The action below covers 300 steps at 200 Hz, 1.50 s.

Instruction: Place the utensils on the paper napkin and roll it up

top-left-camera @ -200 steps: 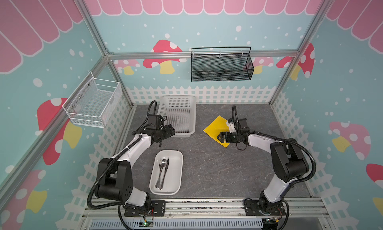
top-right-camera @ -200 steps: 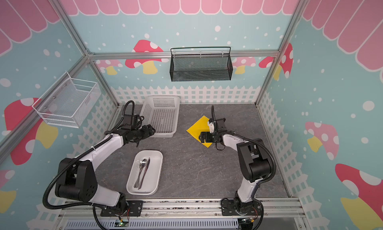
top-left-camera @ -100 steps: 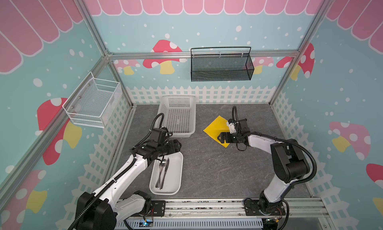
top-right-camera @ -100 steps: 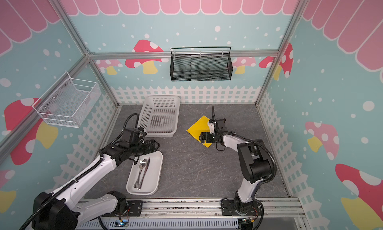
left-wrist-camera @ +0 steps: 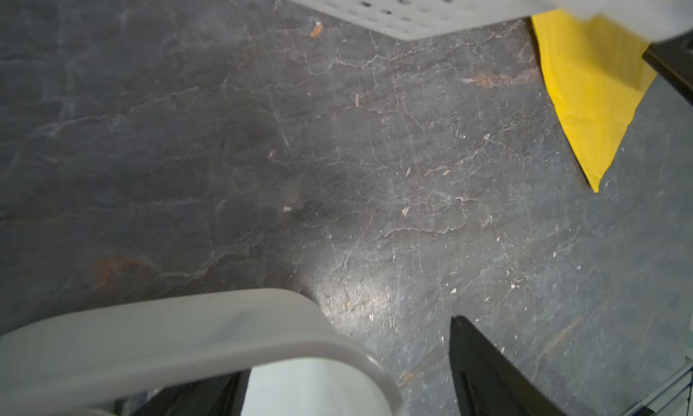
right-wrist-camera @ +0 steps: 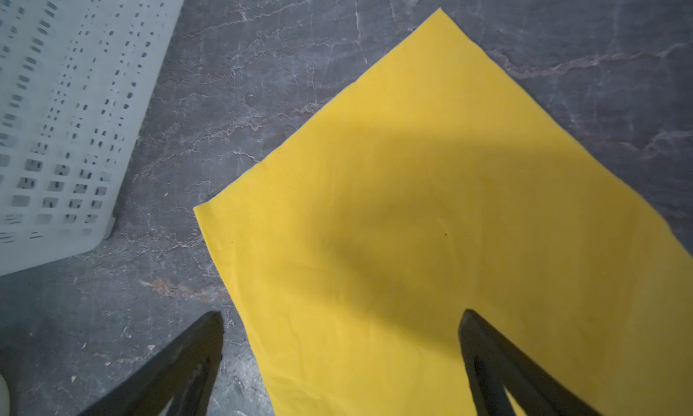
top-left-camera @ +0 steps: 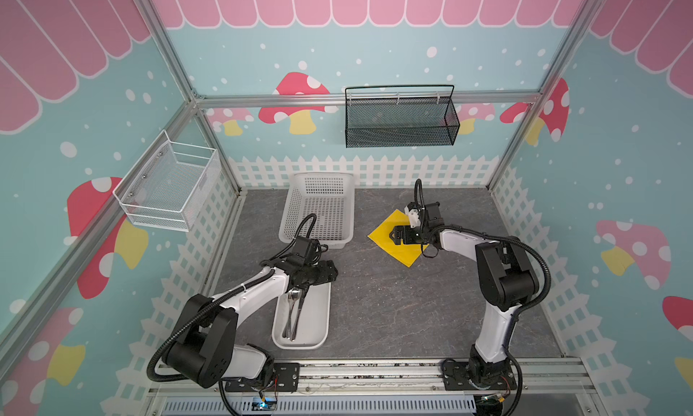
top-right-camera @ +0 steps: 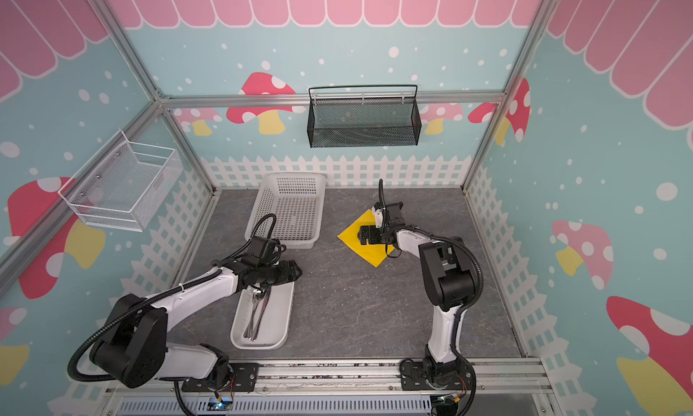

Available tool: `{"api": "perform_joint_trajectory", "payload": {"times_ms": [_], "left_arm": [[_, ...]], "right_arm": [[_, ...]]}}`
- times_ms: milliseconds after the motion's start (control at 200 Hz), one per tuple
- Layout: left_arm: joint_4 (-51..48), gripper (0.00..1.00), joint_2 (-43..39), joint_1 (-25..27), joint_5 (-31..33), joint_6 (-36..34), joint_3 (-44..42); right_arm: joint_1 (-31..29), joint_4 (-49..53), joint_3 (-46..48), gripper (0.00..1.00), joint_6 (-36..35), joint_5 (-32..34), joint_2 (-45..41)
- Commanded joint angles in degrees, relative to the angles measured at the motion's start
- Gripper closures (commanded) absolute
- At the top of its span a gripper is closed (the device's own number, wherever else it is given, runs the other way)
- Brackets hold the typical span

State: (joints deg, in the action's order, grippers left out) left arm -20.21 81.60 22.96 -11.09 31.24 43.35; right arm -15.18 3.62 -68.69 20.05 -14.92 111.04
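Above the white oblong tray (top-left-camera: 318,320) the left hand (top-left-camera: 331,272) hangs apart, likely to grab the shiny silver utensils (top-left-camera: 294,313), while the right hand (top-left-camera: 395,235), also apart, hovers over the yellow paper napkin (top-left-camera: 405,254).

Shiny metal utensils (top-left-camera: 294,313); matt yellow paper napkin (top-left-camera: 403,254); smooth plastic tray (top-left-camera: 318,320).

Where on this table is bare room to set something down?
Free: gray tabletop between white tray, yellow napkin and the right arm. Crowded: left gripper over the tray's far end beside the basket; right gripper over the napkin.
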Motion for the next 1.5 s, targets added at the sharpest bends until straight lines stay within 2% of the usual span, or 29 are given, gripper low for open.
{"api": "perform_joint_trajectory", "payload": {"times_ms": [0, 325, 400, 530, 610, 751, 906, 1016, 1086, 1211, 1321, 1396, 1496], "left_arm": [[6.73, 0.17, 2.37, 0.07, 0.32, -4.33, 2.88], [8.93, 0.16, 8.8, -0.63, -2.27, -13.94, 8.34], [8.95, 0.16, 9.59, -1.01, -3.09, -15.31, 9.04], [7.91, 0.16, 9.75, -1.08, -5.47, -16.91, 10.1], [7.67, 0.16, 8.56, -1.08, -4.83, -15.36, 9.69], [7.64, 0.16, 3.48, -0.85, -4.74, -13.57, 7.65], [6.71, 0.16, -1.7, -0.05, -5.91, -12.3, 6.31], [3.79, 0.19, -3.86, 0.24, -7.52, -12.39, 8.59], [2.34, 0.22, -4.48, 3.5, -8.19, -12.33, 10.7], [-0.29, 0.27, -2.8, 8.9, -8.63, -9.31, 15.75], [-3.9, 0.36, 1.89, 12.74, -11.47, -3.13, 21.76], [-2.5, 0.37, 4.54, 16.1, -11.45, -1.1, 22.6], [-3.37, 0.4, 9.33, 19.24, -11.66, -1.01, 24.13]], "right_arm": [[0.49, 1.54, -2.11, 0.0, -1.43, 1.21, 2.44], [0.7, 7.43, -7.34, 0.05, -5.18, -4.25, 8.1], [0.68, 10.08, -6.93, 0.1, -6.49, -4.67, 8.49], [-0.06, 11.24, -0.77, 0.11, -6.27, -4.54, 5.16], [-1.07, 11.03, 5.02, 0.1, -6.2, -5.55, 0.95], [-3.56, 7.6, 16.25, 0.1, -2.15, -8.45, -7.23], [-8.0, 3.09, 24.21, 0.1, 7.46, -10.98, -11.46], [-10.36, -2.8, 29.56, 0.1, 14.98, -13.52, -16.11], [-10.46, -6.05, 30.6, 0.12, 14.88, -15.06, -20.66], [-6.82, -4.78, 29.58, 0.14, 11.84, -8.47, -25.85], [-0.58, -5.46, 29.96, 0.16, 9.45, -10.32, -25.62], [-0.12, -4.88, 28.71, 0.17, 5.45, -13.21, -24.95], [0.1, -4.44, 28.88, 0.17, 4.83, -14.24, -24.82]]}}
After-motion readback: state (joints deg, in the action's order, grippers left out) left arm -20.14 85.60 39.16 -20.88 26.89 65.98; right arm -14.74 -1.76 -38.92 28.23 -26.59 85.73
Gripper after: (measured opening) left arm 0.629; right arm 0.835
